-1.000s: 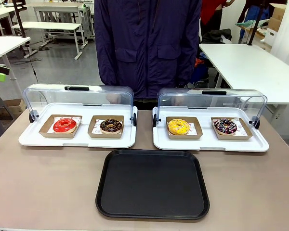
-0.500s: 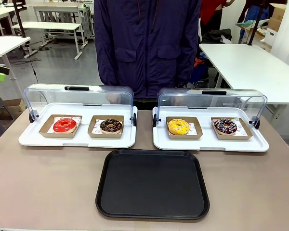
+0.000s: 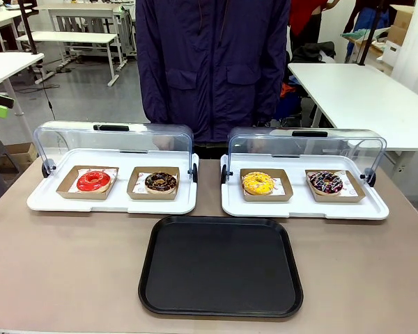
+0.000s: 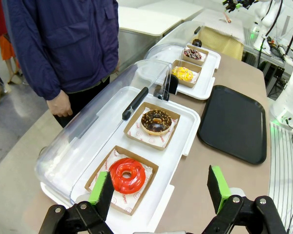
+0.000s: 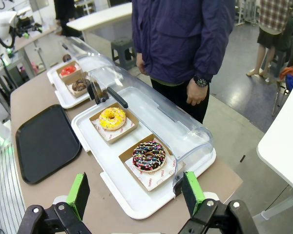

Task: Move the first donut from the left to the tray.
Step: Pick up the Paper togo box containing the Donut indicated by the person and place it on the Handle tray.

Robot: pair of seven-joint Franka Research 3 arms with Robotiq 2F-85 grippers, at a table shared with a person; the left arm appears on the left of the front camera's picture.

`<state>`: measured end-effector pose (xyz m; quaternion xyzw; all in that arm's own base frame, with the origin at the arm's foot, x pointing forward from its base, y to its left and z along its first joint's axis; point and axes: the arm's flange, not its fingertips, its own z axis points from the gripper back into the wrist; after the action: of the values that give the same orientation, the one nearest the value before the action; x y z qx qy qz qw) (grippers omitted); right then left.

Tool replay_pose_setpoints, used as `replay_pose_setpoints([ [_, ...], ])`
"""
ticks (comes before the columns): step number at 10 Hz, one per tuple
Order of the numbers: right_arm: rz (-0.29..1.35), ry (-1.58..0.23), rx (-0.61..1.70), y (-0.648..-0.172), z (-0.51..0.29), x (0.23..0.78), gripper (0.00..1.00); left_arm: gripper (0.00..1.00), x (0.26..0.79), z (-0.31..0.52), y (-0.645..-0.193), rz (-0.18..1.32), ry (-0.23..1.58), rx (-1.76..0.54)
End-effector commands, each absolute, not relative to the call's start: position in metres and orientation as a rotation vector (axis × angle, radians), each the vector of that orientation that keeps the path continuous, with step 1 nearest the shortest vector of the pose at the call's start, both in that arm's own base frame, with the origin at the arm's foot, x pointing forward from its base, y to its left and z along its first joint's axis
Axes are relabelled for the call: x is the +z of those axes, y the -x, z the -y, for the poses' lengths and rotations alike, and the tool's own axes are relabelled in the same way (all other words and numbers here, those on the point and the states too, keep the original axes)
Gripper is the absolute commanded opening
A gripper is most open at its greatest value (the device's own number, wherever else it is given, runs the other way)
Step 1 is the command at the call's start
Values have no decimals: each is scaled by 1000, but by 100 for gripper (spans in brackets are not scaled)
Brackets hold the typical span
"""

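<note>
Hovering my left gripper [image 4: 161, 187], jaws wide apart, empty; glossy red-iced ring donut [image 4: 127, 175] just ahead, by one finger. Flat black rectangular plastic tray [image 4: 233, 122] farther ahead-right.

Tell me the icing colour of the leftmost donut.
Glossy bright red on the first donut from the left; the left wrist view shows it best.

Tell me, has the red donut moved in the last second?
No. The red donut sits in the same spot in its cardboard dish on the left white tray, front view.
</note>
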<state>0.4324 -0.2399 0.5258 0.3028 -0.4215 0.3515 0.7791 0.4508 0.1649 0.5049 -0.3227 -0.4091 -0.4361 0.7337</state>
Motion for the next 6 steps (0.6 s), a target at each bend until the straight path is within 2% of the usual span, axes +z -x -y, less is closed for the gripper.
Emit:
replay_pose_setpoints([
  [1,915,-660,771,-430,239,525,100,100,506,-165,-449,899,714,-976],
  [6,915,-660,771,-430,239,525,100,100,506,-165,-449,899,714,-976],
])
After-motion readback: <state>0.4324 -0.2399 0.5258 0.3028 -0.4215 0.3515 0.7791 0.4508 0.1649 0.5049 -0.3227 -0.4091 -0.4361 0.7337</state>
